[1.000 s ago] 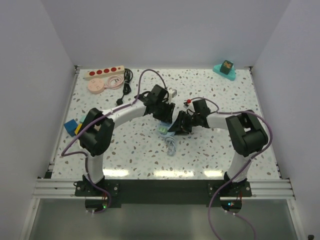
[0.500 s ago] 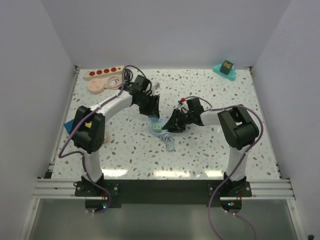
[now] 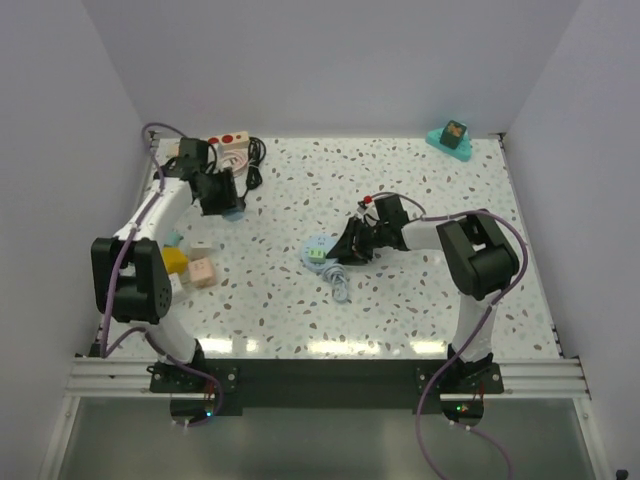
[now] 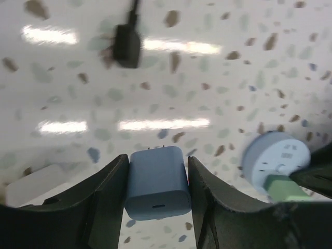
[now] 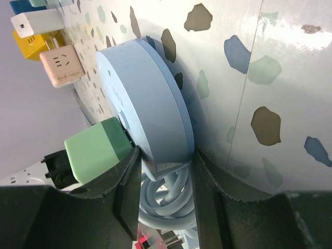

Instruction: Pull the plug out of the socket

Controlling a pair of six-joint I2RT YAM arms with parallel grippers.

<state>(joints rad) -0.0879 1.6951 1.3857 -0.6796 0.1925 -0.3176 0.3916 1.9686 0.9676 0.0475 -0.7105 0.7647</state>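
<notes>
**Blue plug out, held in left gripper; right gripper pins the round socket**

Left gripper (image 4: 157, 161): your jaws are closed on the blue charger plug (image 4: 157, 184), one finger flat against each narrow side. Its USB slot faces the wrist camera and the prongs point away. The overhead view puts it at the far left of the tabletop (image 3: 430, 290), just in front of the power strip (image 3: 238, 139) and well apart from the round socket (image 5: 140, 98).

Right gripper (image 5: 167, 155): clamped across the rim of the round socket, mid-tabletop. A green plug (image 5: 96, 150) sits in the socket's face. A light-blue cable (image 5: 166, 207) is coiled beside the disc.

Judgement: the blue plug is free of the socket, so that pull looks done. I cannot tell whether the green one is also meant.

Handling, blue plug: small, light, hard smooth plastic. Nothing to crush, but the glossy sides could slip in a loose pinch. Your hold is across the narrow sides. Set it down low rather than dropping it, since prongs can bend.

Handling, green plug, if you go for it: the same kind of rigid block, with only a short stub to hold. Take it by the flat sides and pull straight along the prongs. The socket looks light and will likely lift with it unless the right gripper holds the rim.

Around: a black plug (image 4: 127, 45) lies loose on the tabletop, in no outlet. The strip's visible red outlets are empty.
</notes>
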